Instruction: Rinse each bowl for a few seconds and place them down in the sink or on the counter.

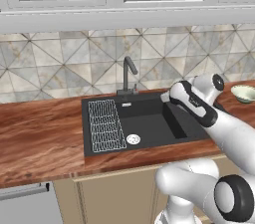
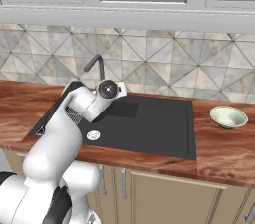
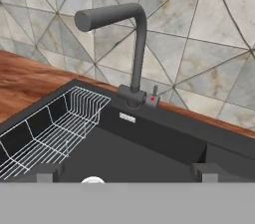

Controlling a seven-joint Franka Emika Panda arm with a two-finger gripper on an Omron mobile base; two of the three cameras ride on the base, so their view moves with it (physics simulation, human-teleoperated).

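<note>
From the left base view, a cream-green bowl [image 1: 243, 93] is sitting on the surface [image 1: 40, 133], right of the sink [image 1: 149, 121]. Right base view agrees. In the hand view, my tool [image 3: 124, 173] is facing the faucet [image 3: 130, 44], fingertips [image 3: 44, 173] standing apart, gripping nothing.

tabletop [image 2: 229, 153]: reddish-brown wood grain | black sink [image 2: 149, 123] sunk in the middle | pale bowl [image 2: 228, 117] sits upright right of it

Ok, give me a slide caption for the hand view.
Hand camera faces the dark faucet over the black sink, white wire rack at left.
</note>
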